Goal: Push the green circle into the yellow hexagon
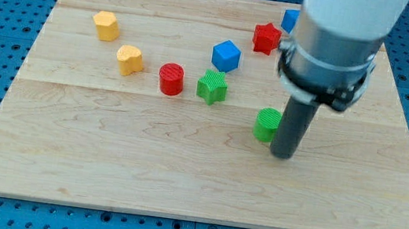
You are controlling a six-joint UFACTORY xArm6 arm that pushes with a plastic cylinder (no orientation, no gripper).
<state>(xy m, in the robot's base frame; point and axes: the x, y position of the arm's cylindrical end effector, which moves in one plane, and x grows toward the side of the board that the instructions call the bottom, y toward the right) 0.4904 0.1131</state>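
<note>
Resting on the wooden bench (103,164), my tip (284,156) sits against the right side of the green circle (267,125), at the view's right of centre. My end effector is a bare rod with nothing to clench or release; it grasps nothing. My own grey housing (332,44) hides part of the green circle's right edge and cuts off most of a blue block (289,20) at the view's top, its shape unreadable. Beside that, a red star-like block (267,38) shows. Further left lie a blue cube (226,56), a green star (212,86) and a red cylinder (171,78). A yellow heart (129,59) follows, and the yellow hexagon (106,26) sits far left, well apart from the green circle.
</note>
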